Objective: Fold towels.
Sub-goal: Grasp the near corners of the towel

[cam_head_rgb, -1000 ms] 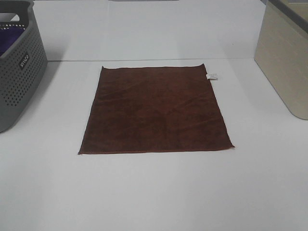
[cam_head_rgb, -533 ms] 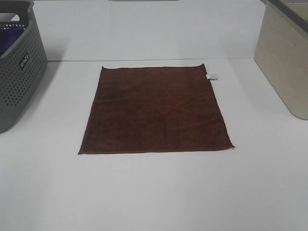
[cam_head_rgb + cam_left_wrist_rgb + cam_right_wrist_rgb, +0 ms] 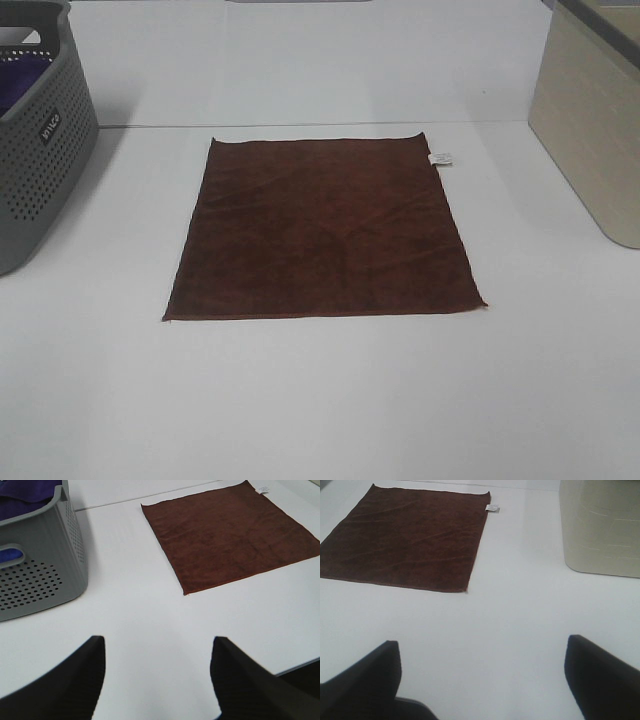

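A dark brown towel (image 3: 325, 230) lies flat and unfolded in the middle of the white table, with a small white label (image 3: 441, 158) at its far right corner. It also shows in the left wrist view (image 3: 230, 535) and the right wrist view (image 3: 405, 537). Neither gripper shows in the exterior high view. My left gripper (image 3: 157, 672) is open and empty over bare table, near the towel's front left corner. My right gripper (image 3: 482, 680) is open and empty over bare table, near the towel's front right corner.
A grey perforated basket (image 3: 35, 150) with purple cloth (image 3: 25, 487) inside stands at the far left. A beige bin (image 3: 595, 130) stands at the far right, also in the right wrist view (image 3: 600, 525). A table seam runs behind the towel.
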Available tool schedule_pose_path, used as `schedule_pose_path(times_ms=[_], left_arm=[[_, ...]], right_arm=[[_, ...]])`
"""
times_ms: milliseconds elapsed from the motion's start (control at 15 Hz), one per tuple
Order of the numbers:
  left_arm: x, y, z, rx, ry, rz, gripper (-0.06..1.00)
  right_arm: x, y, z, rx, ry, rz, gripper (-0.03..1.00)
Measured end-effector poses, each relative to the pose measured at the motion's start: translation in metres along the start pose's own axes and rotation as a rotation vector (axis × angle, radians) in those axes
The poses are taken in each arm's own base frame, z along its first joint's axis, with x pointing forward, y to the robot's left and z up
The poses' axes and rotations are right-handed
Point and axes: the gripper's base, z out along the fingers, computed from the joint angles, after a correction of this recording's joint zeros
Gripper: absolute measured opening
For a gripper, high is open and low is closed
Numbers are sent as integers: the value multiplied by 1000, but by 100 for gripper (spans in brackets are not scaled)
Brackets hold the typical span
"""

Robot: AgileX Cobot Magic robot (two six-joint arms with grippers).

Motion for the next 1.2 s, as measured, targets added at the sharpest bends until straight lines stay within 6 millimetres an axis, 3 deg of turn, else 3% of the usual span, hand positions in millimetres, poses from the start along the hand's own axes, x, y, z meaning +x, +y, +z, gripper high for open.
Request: schedule_pose_path(times_ms=[1200], left_arm=[[0, 0, 0, 0, 0, 0, 59]], right_arm=[[0, 0, 0, 0, 0, 0, 83]])
